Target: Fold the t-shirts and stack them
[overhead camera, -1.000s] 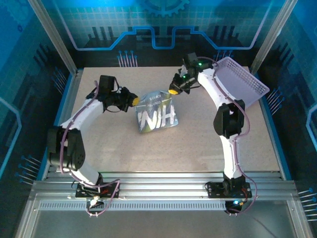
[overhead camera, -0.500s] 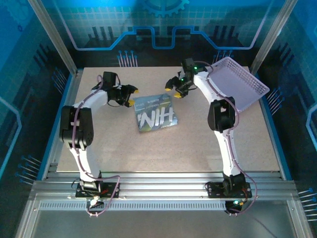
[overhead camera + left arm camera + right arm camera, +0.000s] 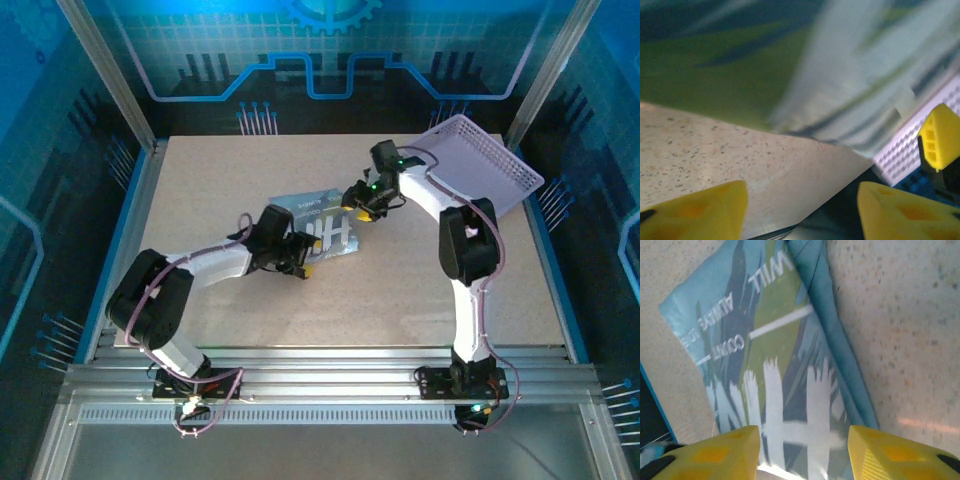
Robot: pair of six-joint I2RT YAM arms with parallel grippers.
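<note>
**Folded Shirt Being Flanked by Two Open Grippers**

A folded shirt [image 3: 318, 228] is being shown lying flat near the middle of the table [image 3: 420, 290], with its white lettering facing up. In the top view it is being flanked by both arms. The left gripper [image 3: 303, 258] is being held low at the shirt's near left corner, and the right gripper [image 3: 357, 200] is being held at its far right edge. A basket [image 3: 490, 165] is being shown tilted at the table's far right corner, well apart from the shirt.

In the left wrist view, the left gripper [image 3: 800, 212] is being held released. Its yellow fingers [image 3: 700, 210] are being kept apart, with speckled table and the dark area beyond its edge between them and nothing grasped. The shirt [image 3: 790, 75] is being shown blurred just beyond the fingertips, and the basket [image 3: 905, 152] is being shown behind it.

In the right wrist view, the right gripper [image 3: 802, 445] is likewise being held released, with its fingers [image 3: 890, 452] spread and nothing pinched. The shirt [image 3: 780, 365] is being framed between them, and a folded edge is being shown along its right side. Whether the fingertips are touching the cloth cannot be told.
</note>
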